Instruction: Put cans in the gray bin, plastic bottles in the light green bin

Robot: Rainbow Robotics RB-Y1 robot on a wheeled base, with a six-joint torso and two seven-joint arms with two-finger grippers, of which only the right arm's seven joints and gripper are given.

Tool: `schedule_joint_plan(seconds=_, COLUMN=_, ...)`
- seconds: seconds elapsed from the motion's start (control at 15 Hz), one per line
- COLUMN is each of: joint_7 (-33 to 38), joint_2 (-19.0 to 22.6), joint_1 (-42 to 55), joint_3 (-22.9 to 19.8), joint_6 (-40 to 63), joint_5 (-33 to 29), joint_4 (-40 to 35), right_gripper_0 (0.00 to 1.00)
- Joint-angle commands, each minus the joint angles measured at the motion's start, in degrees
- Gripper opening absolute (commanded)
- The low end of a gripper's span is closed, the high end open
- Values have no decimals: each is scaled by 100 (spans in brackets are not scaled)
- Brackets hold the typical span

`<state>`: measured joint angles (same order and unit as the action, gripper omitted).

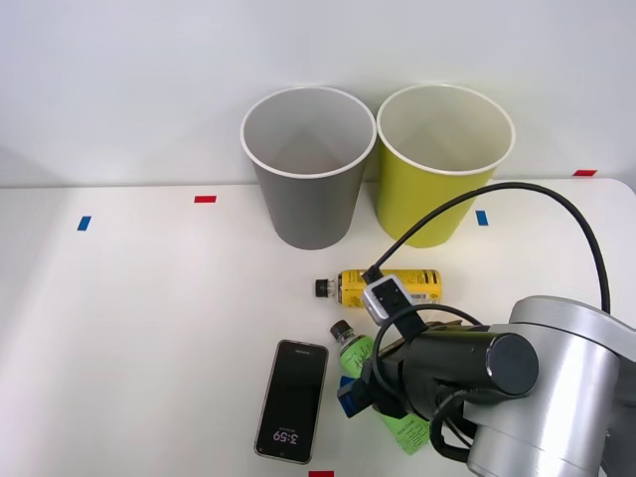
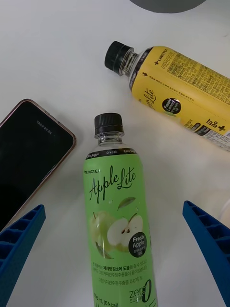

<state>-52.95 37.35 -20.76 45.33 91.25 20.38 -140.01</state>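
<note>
A clear plastic bottle with a black cap and a green apple label lies on the white table, cap toward the bins. My right gripper is open just above it, one blue finger on each side of the label. In the front view the arm covers most of this bottle and the gripper. A second plastic bottle with a yellow label lies on its side just beyond. The gray bin and the light green bin stand upright side by side at the back. Cans are out of view.
A smartphone lies face up close to the green-label bottle's left, its edge near my finger. Red and blue tape marks dot the table. A black cable arcs over my arm.
</note>
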Motion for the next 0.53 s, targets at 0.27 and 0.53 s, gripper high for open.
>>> schedule_joint_plan(seconds=0.27, joint_7=-5, joint_2=-158, joint_1=-165, joint_3=178, joint_6=-1, joint_5=-104, joint_4=439, right_gripper_0=100)
schedule_joint_plan(seconds=0.53, joint_7=-31, joint_2=-219, joint_1=-218, joint_3=221, joint_6=-1, joint_5=-104, joint_4=606, right_gripper_0=100)
